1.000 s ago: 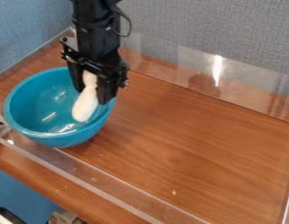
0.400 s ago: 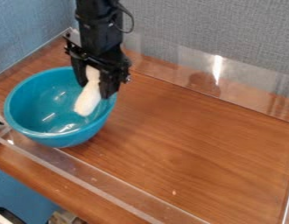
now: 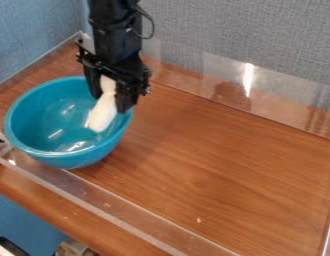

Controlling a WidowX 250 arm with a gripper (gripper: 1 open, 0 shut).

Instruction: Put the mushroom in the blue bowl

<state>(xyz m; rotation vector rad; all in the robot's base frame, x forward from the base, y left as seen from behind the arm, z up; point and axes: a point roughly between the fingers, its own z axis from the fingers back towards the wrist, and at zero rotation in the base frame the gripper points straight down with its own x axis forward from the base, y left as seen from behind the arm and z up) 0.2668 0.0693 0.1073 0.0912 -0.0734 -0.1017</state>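
1. Change since a second ago: slight. The hand (image 3: 114,92) and the mushroom (image 3: 101,112) sit a little further right and up in the camera view than they did, nearer the bowl's right-hand rim. The drift is small enough that I read it as near-stillness, not a real carry.

2. Hand state: clenched on the mushroom, gripper pointing straight down. The dark fingers (image 3: 128,95) pinch the mushroom's upper end; the rest hangs free below them.

3. Where the mushroom is: held in the air over the inside of the blue bowl (image 3: 34,140), above its right-hand part, just inside the rim. Its lower end appears clear of the bowl's wall and floor, though from this angle I cannot rule out a light touch on the inner wall.

4. Meaning for the task, as I judge it: the carry is essentially done. The mushroom is already over the target, so letting go should drop it inside. Being close to the rim is the one worry; a bounce could tip it out onto the worktop (image 3: 221,170).

5. Long axis: runs steeply, not quite vertical, leaning from upper right at the fingers to lower left.

6. Pointing: the free end aims down and leftward into the bowl's hollow. Which end is cap and which is stem I cannot tell; it reads only as a cream-white lump.
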